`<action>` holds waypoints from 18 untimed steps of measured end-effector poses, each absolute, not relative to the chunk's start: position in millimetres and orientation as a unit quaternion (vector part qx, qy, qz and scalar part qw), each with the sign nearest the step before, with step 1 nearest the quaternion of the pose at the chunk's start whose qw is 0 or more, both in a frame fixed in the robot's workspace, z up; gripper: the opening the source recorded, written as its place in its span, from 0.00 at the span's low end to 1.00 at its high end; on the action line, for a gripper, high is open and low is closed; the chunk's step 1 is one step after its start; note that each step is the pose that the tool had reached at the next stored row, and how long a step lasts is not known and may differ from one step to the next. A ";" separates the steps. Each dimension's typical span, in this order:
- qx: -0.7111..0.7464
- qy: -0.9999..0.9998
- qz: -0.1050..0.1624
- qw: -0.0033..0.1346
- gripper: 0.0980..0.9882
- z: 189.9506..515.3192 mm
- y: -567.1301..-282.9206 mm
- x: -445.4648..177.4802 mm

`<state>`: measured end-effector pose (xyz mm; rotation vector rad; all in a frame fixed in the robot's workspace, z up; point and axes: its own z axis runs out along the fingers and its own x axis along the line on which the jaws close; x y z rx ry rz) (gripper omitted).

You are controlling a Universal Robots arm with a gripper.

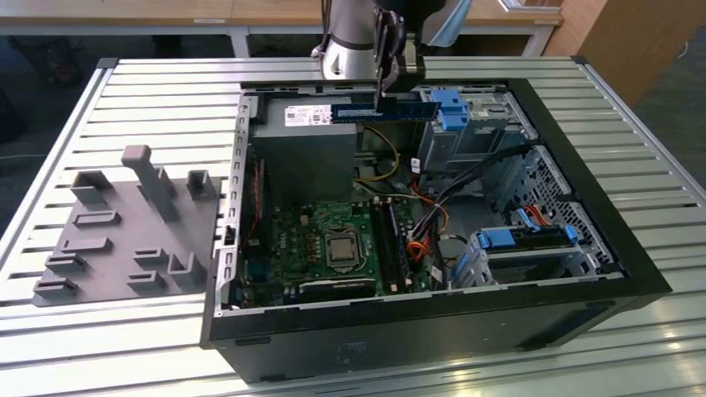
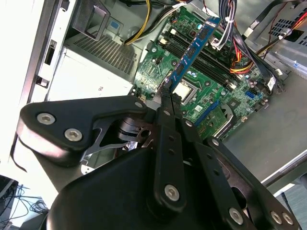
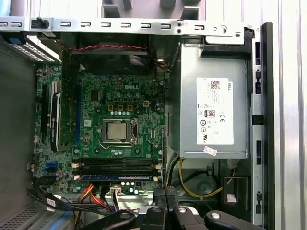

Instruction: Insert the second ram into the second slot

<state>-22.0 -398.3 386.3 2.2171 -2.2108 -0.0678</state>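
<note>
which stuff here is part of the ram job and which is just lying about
Job: thin blue circuit-board ram stick, black robot hand shut on it, long black memory slots on the green motherboard.
Lying about: grey plastic fixture tray, silver power supply box, blue plastic drive caddies.

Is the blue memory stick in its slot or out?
Out. The pincer holds the memory stick above the computer case, apart from the slots on the green board.

Ribbed metal table (image 1: 617, 116); wooden bench (image 1: 165, 12) behind; brown cabinet (image 1: 640, 41) at exterior view's right.
</note>
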 end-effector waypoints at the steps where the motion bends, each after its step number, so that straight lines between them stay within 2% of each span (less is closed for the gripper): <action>1: 0.708 -0.706 -0.022 0.005 0.02 386.3 -398.3 -22.0; 18: 0.704 -0.710 -0.022 0.005 0.02 386.3 -407.1 -22.0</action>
